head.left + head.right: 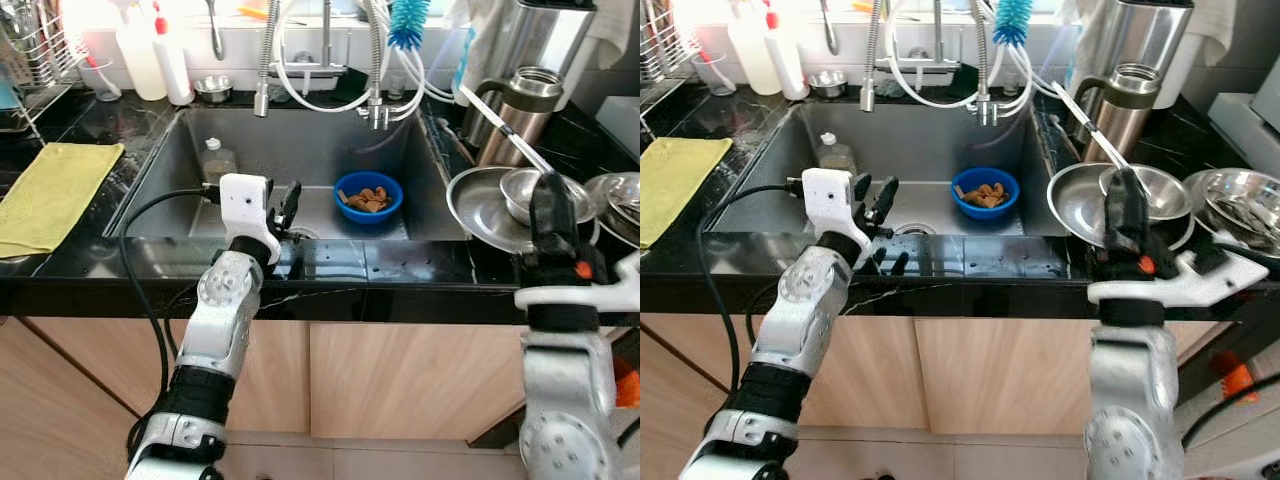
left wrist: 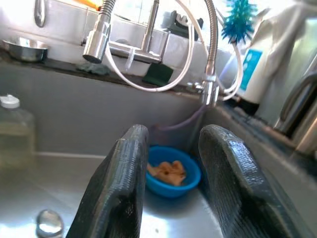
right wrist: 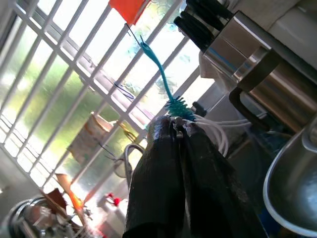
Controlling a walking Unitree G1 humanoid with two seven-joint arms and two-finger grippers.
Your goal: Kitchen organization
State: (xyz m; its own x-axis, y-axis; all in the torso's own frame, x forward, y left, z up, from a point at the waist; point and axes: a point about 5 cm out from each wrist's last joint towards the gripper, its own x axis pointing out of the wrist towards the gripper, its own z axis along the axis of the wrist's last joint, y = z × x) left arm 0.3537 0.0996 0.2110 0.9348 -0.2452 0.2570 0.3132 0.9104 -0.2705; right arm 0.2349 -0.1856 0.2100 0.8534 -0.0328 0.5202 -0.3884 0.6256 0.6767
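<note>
Sink (image 1: 250,140) of grey steel runs its long side along the black counter (image 1: 90,265), with a blue bowl (image 1: 368,197) of brownish scraps sitting on its floor toward the right half, below the taps. A clear bottle (image 1: 216,160) stands against the sink's back left wall, its contents hard to make out. The left gripper (image 1: 288,208) hangs over the sink's front edge, pointing toward the back wall, its two black fingers (image 2: 124,183) parted with nothing between them; the bowl shows through the gap. The right gripper (image 1: 1125,205) stands over the counter right of the sink, in front of a steel pan (image 1: 1075,205) holding a smaller steel bowl (image 1: 1160,185), fingers pressed together on the end of a thin metal utensil. A yellow cloth (image 1: 50,190) lies flat on the counter at the left, cut off by the frame. A steel flask (image 1: 515,110) stands behind the pan, and a blue brush (image 1: 408,22) hangs above the taps, its handle cropped.
</note>
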